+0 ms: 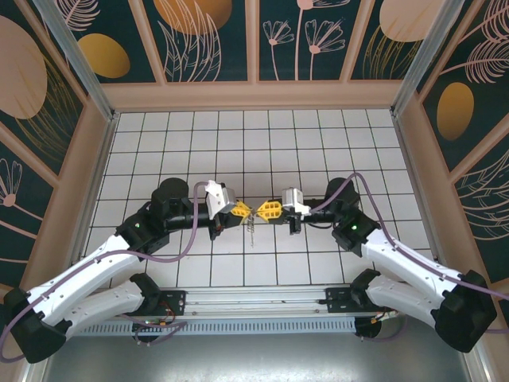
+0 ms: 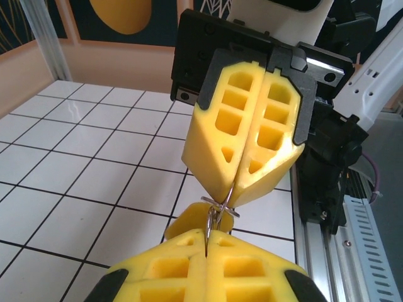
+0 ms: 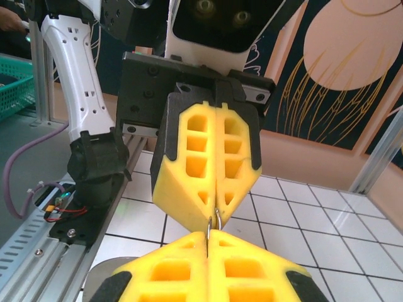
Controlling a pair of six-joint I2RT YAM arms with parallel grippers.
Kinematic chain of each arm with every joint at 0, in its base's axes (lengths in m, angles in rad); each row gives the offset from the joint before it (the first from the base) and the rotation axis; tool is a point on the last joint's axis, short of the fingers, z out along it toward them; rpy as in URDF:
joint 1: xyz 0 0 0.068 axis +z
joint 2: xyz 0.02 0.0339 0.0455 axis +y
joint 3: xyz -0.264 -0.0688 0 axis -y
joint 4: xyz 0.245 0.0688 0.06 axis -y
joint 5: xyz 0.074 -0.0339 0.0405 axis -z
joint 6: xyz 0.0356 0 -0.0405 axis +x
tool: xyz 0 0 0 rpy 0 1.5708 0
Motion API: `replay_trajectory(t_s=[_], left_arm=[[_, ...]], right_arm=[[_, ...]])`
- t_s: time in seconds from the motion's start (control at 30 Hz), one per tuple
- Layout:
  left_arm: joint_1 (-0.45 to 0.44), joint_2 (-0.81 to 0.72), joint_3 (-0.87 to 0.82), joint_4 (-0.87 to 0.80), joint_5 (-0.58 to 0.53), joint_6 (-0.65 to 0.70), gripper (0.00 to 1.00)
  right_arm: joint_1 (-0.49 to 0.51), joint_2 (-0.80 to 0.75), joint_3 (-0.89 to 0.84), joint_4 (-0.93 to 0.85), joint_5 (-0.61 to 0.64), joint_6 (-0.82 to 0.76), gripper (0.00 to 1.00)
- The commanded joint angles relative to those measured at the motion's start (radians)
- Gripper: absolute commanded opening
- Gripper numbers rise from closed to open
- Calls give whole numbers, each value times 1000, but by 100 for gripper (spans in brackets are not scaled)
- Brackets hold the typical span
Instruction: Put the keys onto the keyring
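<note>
**Both tools clamped tip to tip on one wire ring**

From above, my left tool (image 1: 242, 211) and right tool (image 1: 269, 212) meet nose to nose over the middle of the desk (image 1: 318, 143), each with its yellow fingers pressed together. The keyring (image 1: 254, 212) sits in the narrow gap between them, its line running left to right from one tip to the other. A sliver of metal (image 1: 251, 227) hangs down from that spot; it is too small for me to say whether it is a key. The desk is white tile with a dark grid. Around it stand walls (image 1: 199, 32) of dark teal panels with gold and peach plant figures in pale frames. A ribbed metal rail (image 1: 262, 301) lies along the near edge, and purple cables (image 1: 191, 231) loop over both arms.

From my left wrist, my left tool (image 2: 206, 246) is closed with no gap at the seam. The right tool (image 2: 230, 194) opposite is closed as well. The keyring (image 2: 217, 211) is thin bright wire, upright, entering both seams, with a small crossed twist midway. A yellow lump (image 2: 186, 223) sits just behind my fingers; I cannot tell what it is.

From my right wrist, my right tool (image 3: 208, 238) and the left tool (image 3: 215, 211) are both pinched on the keyring (image 3: 214, 221), a short upright loop. The fingers are matte yellow blocks with square hollows. A green basket (image 3: 12, 82) stands at far left.
</note>
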Motion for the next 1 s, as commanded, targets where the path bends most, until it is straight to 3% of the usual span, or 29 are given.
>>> replay_trajectory(t_s=[0.0, 0.57, 0.97], left_arm=[[0, -4, 26, 60, -1, -18, 0], [0, -26, 40, 93, 40, -47, 0], [1, -28, 43, 103, 45, -61, 0]], right_arm=[[28, -22, -8, -3, -3, -55, 0], [88, -43, 4, -149, 159, -190, 0], [162, -90, -17, -153, 312, -262, 0]])
